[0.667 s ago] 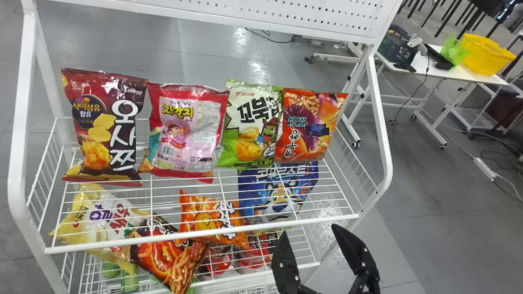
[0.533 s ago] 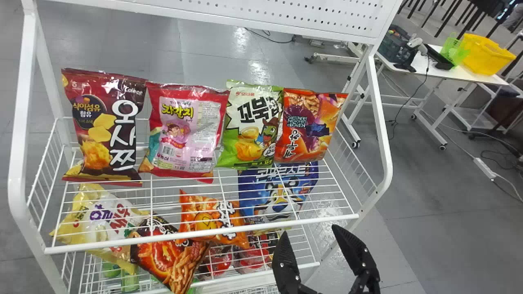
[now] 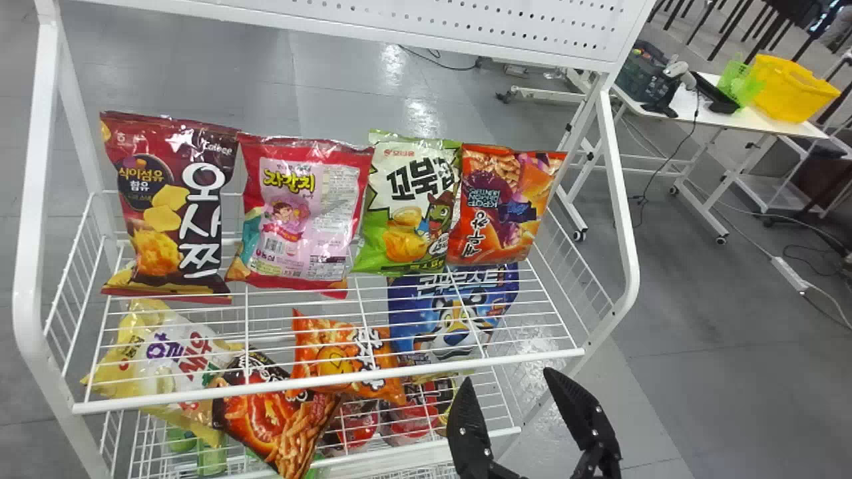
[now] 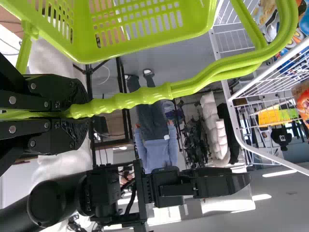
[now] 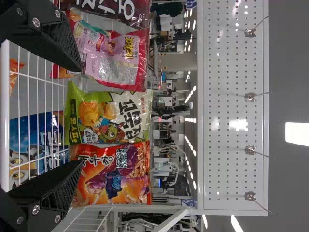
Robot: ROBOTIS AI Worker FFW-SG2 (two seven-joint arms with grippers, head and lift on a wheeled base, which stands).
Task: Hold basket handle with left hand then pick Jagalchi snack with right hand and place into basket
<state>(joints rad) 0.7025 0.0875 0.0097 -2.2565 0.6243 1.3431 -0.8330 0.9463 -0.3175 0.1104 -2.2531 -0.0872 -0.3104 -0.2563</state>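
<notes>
I see the white rack [image 3: 627,279], then the green basket [image 4: 82,44], then the Jagalchi snack [image 3: 303,216], upright on the upper shelf [image 3: 466,364], far side, second from left. My left gripper [image 4: 75,112] is pinching the basket handle [image 4: 145,96]; my right gripper [image 3: 507,374] is spread wide at near right, apart from the snack.

Grey floor [image 3: 699,319], shiny reflections; white table [image 3: 745,118] on casters, far right; bright ceiling light [image 5: 297,133].
</notes>
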